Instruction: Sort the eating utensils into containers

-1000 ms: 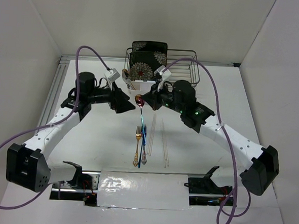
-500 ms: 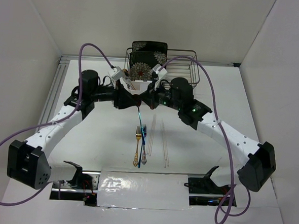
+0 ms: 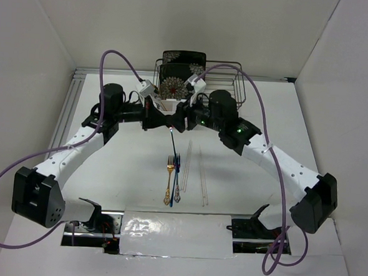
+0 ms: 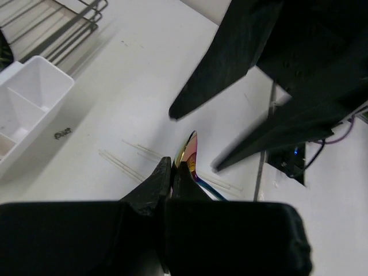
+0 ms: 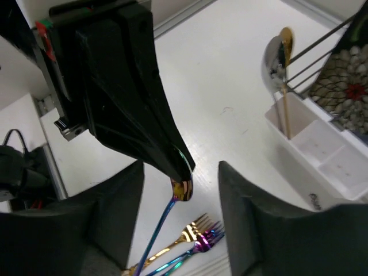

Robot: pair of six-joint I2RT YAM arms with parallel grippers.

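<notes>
An iridescent spoon (image 3: 172,133) hangs bowl-up above the table, its bowl (image 5: 183,188) pinched in my left gripper (image 3: 167,121), which is shut on it. My right gripper (image 5: 180,171) is open, one finger on each side of the spoon and not touching it. In the left wrist view the spoon (image 4: 190,156) sticks out past the shut left gripper (image 4: 172,165). A gold fork (image 3: 168,182) and an iridescent fork (image 3: 177,175) lie on the table below, with pale chopsticks (image 3: 201,173) to their right. The white caddy (image 3: 173,107) stands just behind the grippers, with a spoon (image 5: 280,50) upright in it.
A dark wire dish rack (image 3: 221,84) with black floral plates (image 3: 181,75) stands at the back behind the caddy. The two arms meet nose to nose over the table's middle. White walls close in both sides.
My left gripper moved in and shut on the spoon's bowl. My right gripper, which held the spoon, has opened and let it go. Both grippers drifted a little toward the caddy.
</notes>
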